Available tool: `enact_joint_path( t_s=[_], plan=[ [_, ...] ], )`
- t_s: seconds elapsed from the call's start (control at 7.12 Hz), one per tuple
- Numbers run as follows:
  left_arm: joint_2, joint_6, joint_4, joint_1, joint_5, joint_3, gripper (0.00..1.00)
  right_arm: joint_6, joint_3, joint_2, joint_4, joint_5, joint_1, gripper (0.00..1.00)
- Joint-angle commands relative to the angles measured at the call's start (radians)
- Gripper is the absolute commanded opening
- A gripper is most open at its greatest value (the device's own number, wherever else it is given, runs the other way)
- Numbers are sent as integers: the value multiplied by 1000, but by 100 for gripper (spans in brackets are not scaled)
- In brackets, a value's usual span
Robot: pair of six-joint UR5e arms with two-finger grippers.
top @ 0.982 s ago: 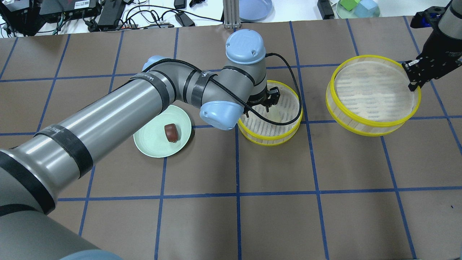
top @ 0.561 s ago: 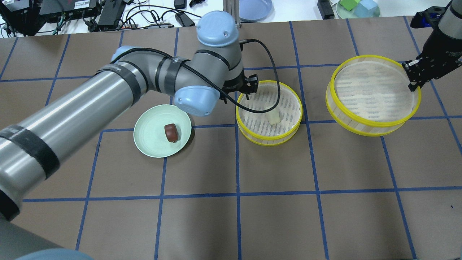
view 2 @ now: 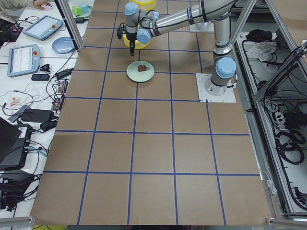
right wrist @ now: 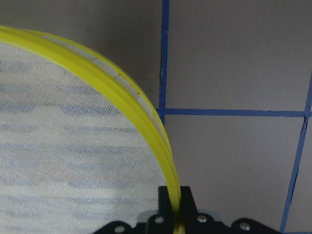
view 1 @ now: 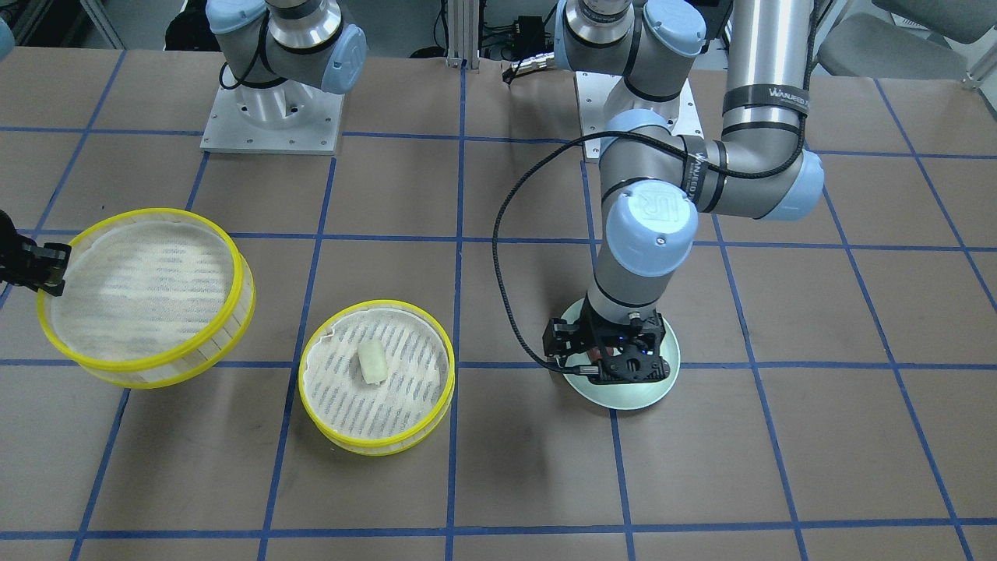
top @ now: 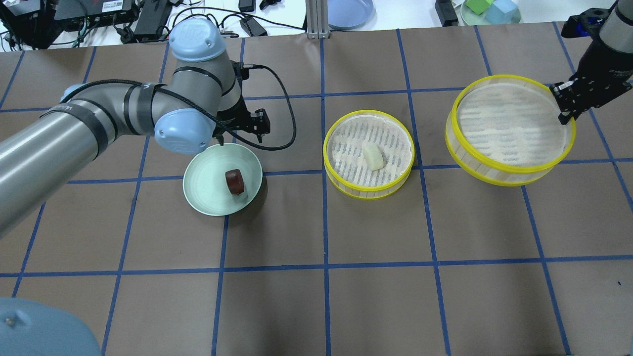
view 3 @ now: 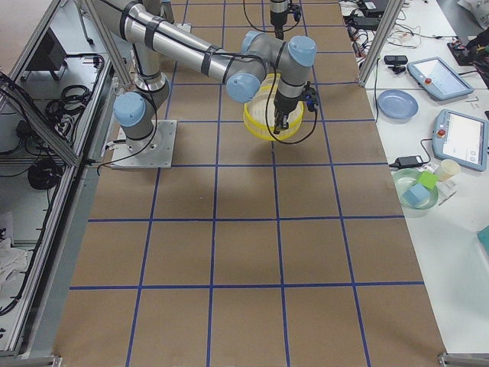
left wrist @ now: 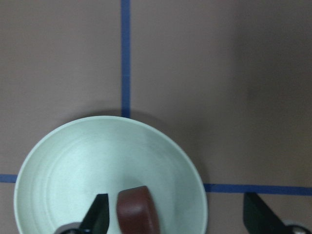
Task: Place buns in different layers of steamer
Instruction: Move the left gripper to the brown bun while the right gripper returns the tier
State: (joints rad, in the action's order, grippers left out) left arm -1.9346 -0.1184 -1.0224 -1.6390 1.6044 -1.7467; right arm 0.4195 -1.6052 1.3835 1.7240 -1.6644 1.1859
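The middle tray (top: 368, 192) sits flat on the table and holds the pale bun (top: 373, 156), which lies near the centre of the white mesh. The other tray (top: 509, 170) shows bare mesh. It is tilted, and the right gripper (right wrist: 176, 214) is clenched on its yellow rim, which runs in between the fingers. The green plate (top: 205, 198) stands apart from the middle tray, on the robot's left, and carries the brown bun (top: 235, 181) a little off centre. The left gripper (left wrist: 174, 204) hangs over the plate with its jaws released and spread wide. In the wrist view the brown bun lies between the fingers, close beside one of them; whether it touches cannot be told.

The table (top: 376, 296) is covered in a brown sheet marked into squares by blue tape (top: 325, 306). Beyond its far edge runs a white bench (top: 287, 12) with cables and power bricks, a blue plate (top: 348, 11) and a green dish (top: 489, 11) of coloured blocks. Two pendants (view 2: 45, 26) with screens lie on the bench in the left side view. Metal frame posts (view 2: 72, 19) stand along the table's edges, and cable bundles lie on the floor behind the robot.
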Motion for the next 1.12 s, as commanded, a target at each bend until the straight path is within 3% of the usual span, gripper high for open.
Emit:
enact_joint_path(
  t_s=[0.0,0.42,0.7,0.98],
  plan=[
    [-10,59,1,67,-3,-66,100,-54,1,3,3,14,44,10],
    [-24,-72,-77,64,-32,-97,100,-318,1,-33,25,35,235,10],
    [-36,-79,-87,65,-77,-97,98,-479,-1,-110,121,46,366,10],
    [-40,-76,-79,65,-104,-88,20,-484,-9,-142,124,49,412,10]
  ],
)
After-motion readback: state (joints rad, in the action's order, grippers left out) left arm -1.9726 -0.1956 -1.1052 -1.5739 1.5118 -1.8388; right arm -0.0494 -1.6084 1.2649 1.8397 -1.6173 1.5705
